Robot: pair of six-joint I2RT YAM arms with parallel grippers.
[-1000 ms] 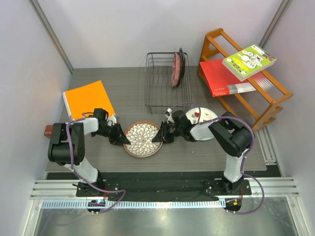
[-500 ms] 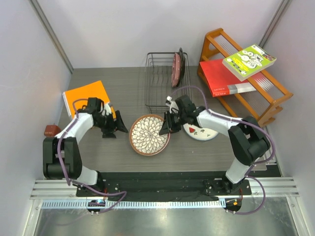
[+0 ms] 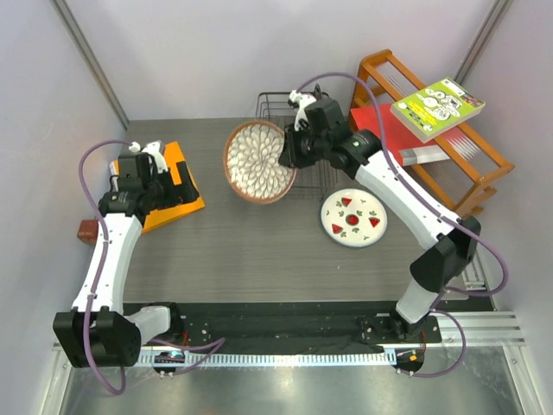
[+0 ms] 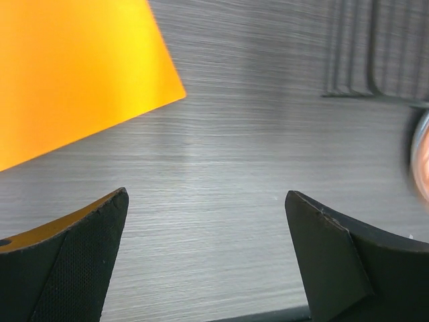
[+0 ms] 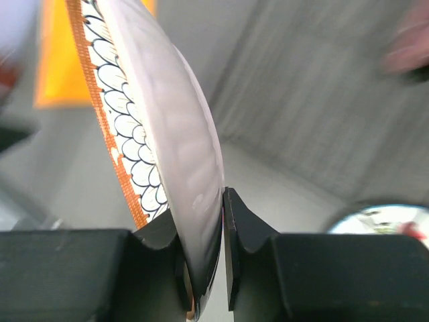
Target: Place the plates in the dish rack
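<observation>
My right gripper (image 3: 288, 157) is shut on the rim of the brown-rimmed plate with white petals (image 3: 258, 162) and holds it tilted in the air, at the front left of the black wire dish rack (image 3: 270, 105). In the right wrist view the plate (image 5: 167, 134) stands pinched between the fingers of that gripper (image 5: 222, 228). A white plate with red fruit motifs (image 3: 352, 218) lies flat on the table, right of centre. My left gripper (image 3: 175, 180) hangs open and empty at the edge of the orange book; its left wrist view (image 4: 204, 268) shows bare table between the fingers.
The orange book (image 3: 160, 186) lies at the table's left, with a small brown object (image 3: 86, 230) at the left edge. An orange wooden shelf (image 3: 467, 173) at the right carries a red book (image 3: 389, 134) and a green book (image 3: 436, 108).
My right gripper lifted the petal plate off the table, tilted it partway and carried it back to the rack. My left gripper let go of it, opened and drew back left over the orange book.
</observation>
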